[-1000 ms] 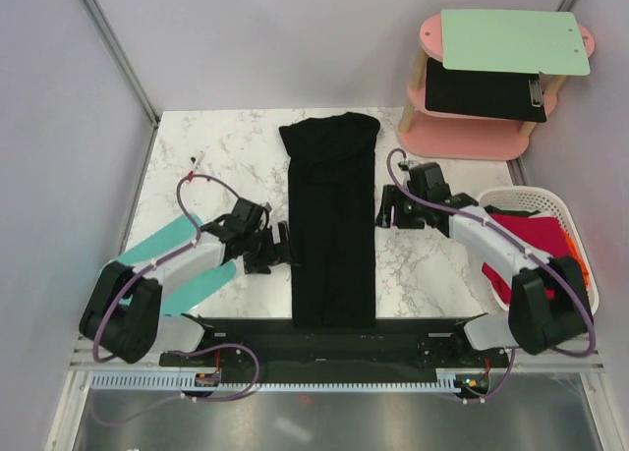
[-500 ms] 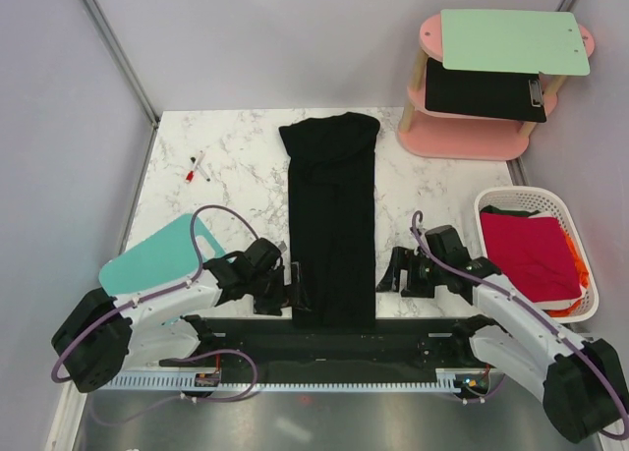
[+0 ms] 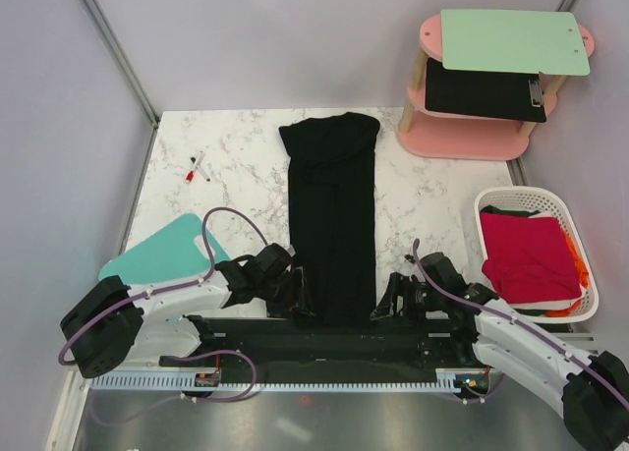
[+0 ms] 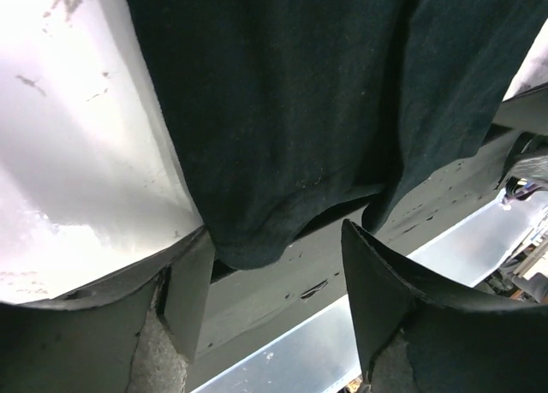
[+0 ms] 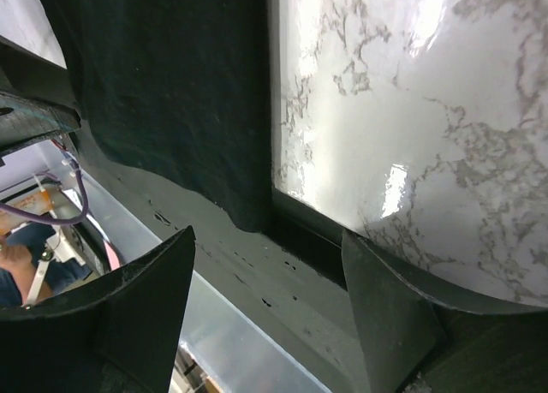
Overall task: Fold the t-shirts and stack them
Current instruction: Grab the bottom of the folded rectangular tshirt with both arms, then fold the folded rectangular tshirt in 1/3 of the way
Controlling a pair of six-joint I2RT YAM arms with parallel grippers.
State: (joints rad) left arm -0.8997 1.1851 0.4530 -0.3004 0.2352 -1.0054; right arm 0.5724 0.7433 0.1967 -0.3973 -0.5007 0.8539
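Black t-shirt (image 3: 334, 215) is lying folded into a narrow strip at the centre of the marble table (image 3: 236, 156). Its long axis is running near to far. The far end is sitting bunched and rounded, and the near hem is hanging over the table's near edge onto the black base rail (image 3: 334, 338).

Left gripper (image 3: 300, 292) is sitting at the near-left hem corner with its fingers (image 4: 193, 273) spread; the cloth corner is lying between them, unpinched. Right gripper (image 3: 385, 302) is sitting at the near-right corner, fingers (image 5: 377, 290) likewise spread.

Red t-shirt (image 3: 526, 254) is resting in the white basket (image 3: 491, 200) at right, with orange fabric (image 3: 582, 269) showing at its right edge.
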